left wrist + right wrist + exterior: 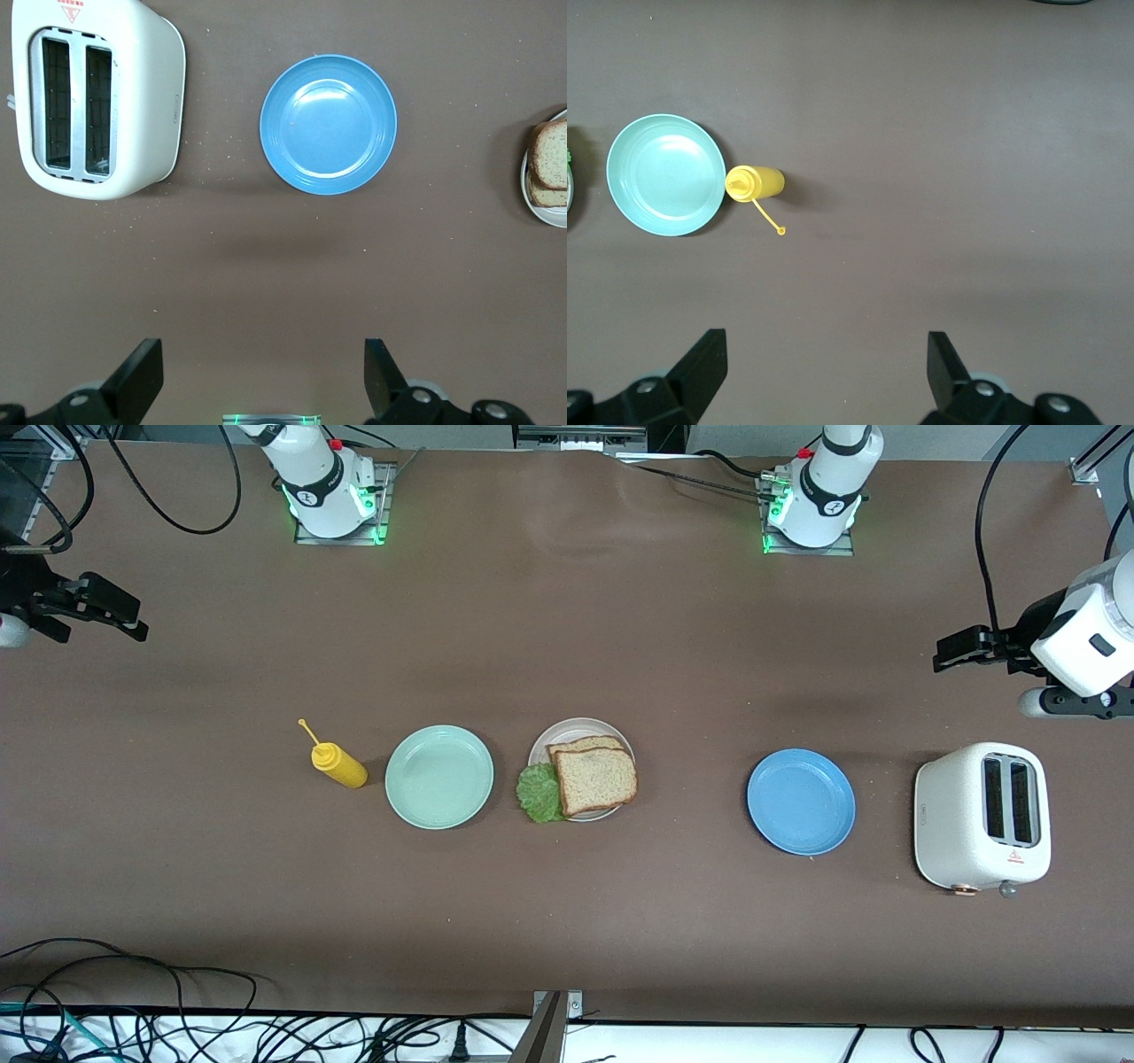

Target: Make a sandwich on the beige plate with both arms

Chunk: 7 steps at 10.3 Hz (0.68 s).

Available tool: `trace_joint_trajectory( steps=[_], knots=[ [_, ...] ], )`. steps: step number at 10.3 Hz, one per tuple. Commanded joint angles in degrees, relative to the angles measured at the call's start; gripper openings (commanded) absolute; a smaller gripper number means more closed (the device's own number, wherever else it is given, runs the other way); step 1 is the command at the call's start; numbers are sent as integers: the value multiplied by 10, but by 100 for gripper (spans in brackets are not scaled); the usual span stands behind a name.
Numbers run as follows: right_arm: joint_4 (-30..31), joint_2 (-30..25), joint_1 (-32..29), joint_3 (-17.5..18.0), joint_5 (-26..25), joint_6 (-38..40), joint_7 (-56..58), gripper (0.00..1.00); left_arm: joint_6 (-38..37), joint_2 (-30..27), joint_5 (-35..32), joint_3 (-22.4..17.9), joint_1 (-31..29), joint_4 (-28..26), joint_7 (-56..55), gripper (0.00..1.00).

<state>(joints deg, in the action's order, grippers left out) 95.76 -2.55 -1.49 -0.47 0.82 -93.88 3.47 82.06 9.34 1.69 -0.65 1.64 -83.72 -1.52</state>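
Observation:
The beige plate [567, 731] lies mid-table and carries the sandwich: a brown bread slice [595, 779] lies on top of a second slice [585, 745], which peeks out beneath it. A ruffled green lettuce leaf [540, 791] sticks out from under the upper slice, toward the right arm's end. The left wrist view shows the bread [551, 159] and the plate's rim [540, 212]. My left gripper [952, 651] [264, 354] hangs open and empty at the left arm's end. At the other end, my right gripper [106, 615] [828, 345] is also open and empty.
A mint-green plate [438, 777] [666, 173] and a yellow squeeze bottle [339, 765] [757, 183] lie beside the beige plate toward the right arm's end. A blue plate [801, 801] [328, 124] and a white toaster [982, 816] [97, 97] stand toward the left arm's end.

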Motion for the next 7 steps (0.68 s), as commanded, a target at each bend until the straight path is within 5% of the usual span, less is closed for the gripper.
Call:
trace_joint_trajectory(
  steps=[1,7],
  knots=[
    [-15,11,-7,2,8,7,-2,100,7,-6,16,1,-5,-5,13,100],
    [-15,11,-5,4,8,6,-7,100,23,-6,16,1,-5,0,13,100]
  ],
)
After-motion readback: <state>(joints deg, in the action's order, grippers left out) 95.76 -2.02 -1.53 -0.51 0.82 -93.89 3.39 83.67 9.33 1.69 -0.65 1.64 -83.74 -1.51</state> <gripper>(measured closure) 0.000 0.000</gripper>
